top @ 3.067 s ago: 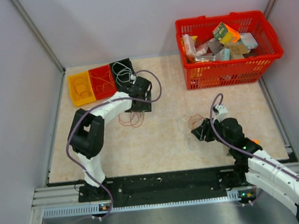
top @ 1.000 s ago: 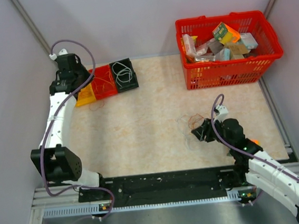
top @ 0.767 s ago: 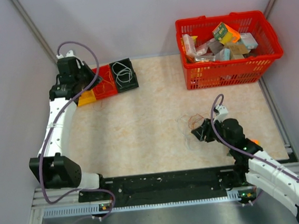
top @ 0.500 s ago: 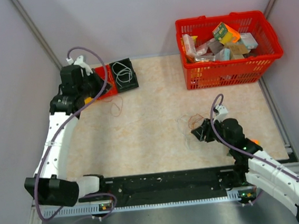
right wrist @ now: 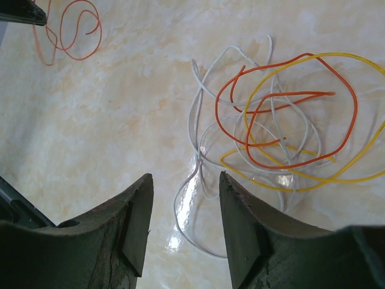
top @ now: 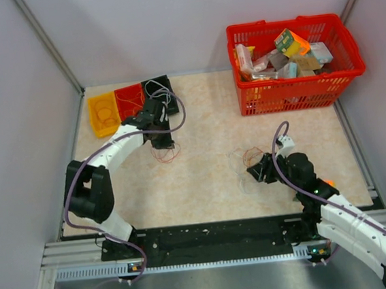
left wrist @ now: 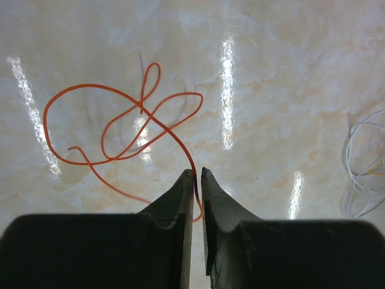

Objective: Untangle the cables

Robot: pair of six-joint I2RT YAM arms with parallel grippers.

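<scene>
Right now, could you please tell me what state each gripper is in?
Left gripper: closed on the orange cable.
Right gripper: open, holding nothing.

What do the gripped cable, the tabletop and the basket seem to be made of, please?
The gripped cable: probably plastic-sheathed wire; it is thin and holds loose curves. The tabletop: glossy, marble-patterned, perhaps laminate or vinyl; lights glare off it. The basket: likely moulded red plastic, with a lattice wall.

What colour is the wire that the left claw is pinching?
Orange. The cable shows best in the left wrist view.
</scene>
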